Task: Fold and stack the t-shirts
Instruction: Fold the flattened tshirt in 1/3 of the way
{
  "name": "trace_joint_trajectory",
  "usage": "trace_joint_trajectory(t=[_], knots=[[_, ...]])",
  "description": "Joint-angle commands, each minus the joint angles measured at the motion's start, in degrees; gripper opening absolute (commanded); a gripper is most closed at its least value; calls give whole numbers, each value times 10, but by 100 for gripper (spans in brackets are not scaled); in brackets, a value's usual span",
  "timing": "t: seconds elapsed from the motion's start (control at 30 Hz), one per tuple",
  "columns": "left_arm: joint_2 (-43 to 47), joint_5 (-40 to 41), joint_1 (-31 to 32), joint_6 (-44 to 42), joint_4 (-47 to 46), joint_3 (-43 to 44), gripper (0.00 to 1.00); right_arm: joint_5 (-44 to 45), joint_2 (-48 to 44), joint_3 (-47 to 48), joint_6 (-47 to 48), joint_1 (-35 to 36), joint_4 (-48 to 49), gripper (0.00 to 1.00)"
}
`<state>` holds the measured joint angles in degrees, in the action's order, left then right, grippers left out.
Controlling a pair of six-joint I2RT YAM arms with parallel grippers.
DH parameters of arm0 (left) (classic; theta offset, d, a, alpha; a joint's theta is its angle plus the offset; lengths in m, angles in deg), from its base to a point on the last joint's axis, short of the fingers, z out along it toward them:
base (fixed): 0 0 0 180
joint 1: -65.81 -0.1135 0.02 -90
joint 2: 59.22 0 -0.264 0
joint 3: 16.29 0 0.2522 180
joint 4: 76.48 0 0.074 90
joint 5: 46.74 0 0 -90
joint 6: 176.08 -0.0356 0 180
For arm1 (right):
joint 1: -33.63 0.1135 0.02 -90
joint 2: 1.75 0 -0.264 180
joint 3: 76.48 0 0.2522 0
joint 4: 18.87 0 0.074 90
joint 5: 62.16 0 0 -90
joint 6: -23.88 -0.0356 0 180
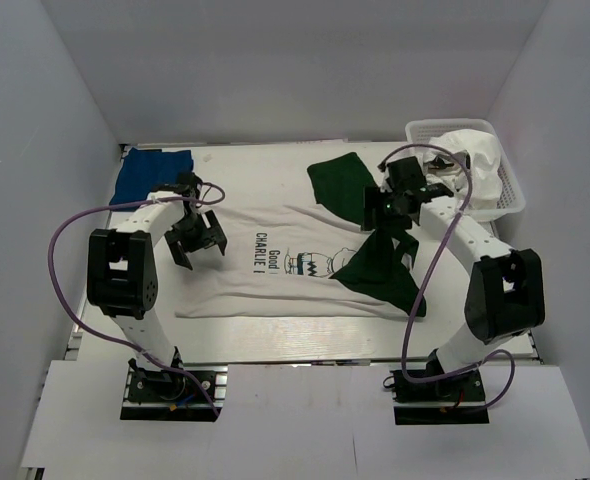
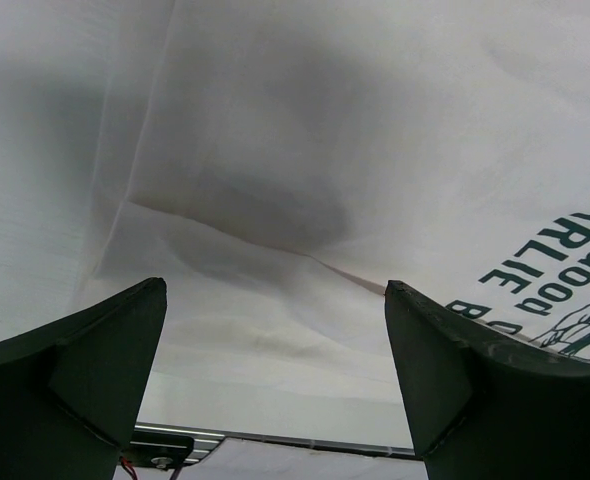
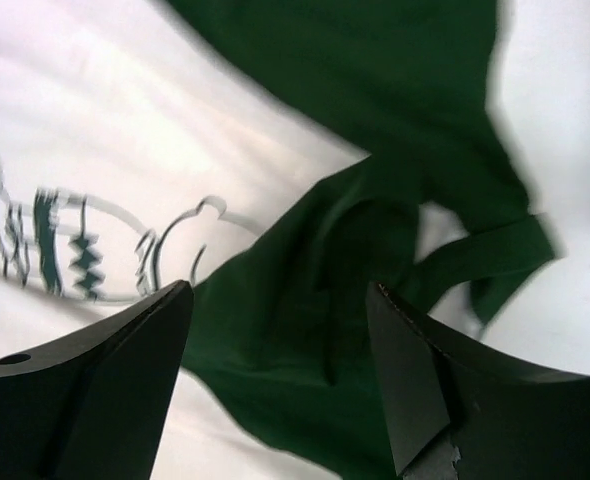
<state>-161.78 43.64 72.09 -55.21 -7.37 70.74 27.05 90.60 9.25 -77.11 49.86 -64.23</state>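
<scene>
Above the white tee [image 1: 265, 290], left tool [image 2: 275, 287] and right tool [image 3: 277, 290] both wide.

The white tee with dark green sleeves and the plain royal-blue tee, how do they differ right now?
The white tee with dark green sleeves carries a dark cartoon print; the plain royal-blue tee shows none. The white tee lies spread across the middle of the table, while the blue tee sits as a smaller, compact bundle at its far left corner. Both rest on the table.
</scene>
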Motion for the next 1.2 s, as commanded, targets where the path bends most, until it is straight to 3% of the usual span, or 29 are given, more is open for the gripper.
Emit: trace_joint_trajectory(t=[0.0, 0.17, 0.23, 0.3, 0.43, 0.67, 0.73, 0.77, 1.0, 1.17], knots=[[25, -8, 0, -3, -8, -16, 100, -32, -23, -36, 11, 21, -34, 76], [19, -8, 0, -3, -8, -22, 100, -39, -12, -75, 4, 34, -15, 75], [19, -8, 0, -3, -8, -22, 100, -21, 5, -72, -3, 34, 8, 71], [14, -13, 0, -3, -8, -22, 100, -6, 13, -66, -8, 31, 28, 60], [14, -13, 0, -3, -8, -16, 100, 26, 37, -58, -13, 28, 83, 52], [8, -8, 0, -3, -2, -16, 100, 66, 65, -52, -14, 28, 75, 51], [8, -8, 0, -3, -2, -16, 100, 67, 73, -53, -16, 29, 79, 42], [8, -8, 0, -3, -2, -16, 100, 52, 76, -45, -16, 30, 73, 32], [8, -8, 0, -3, -2, -16, 100, 14, 56, -29, -43, 28, 16, 0], [3, -8, 0, -3, -2, -11, 100, -51, 76, 48, -76, 26, -16, 0]])
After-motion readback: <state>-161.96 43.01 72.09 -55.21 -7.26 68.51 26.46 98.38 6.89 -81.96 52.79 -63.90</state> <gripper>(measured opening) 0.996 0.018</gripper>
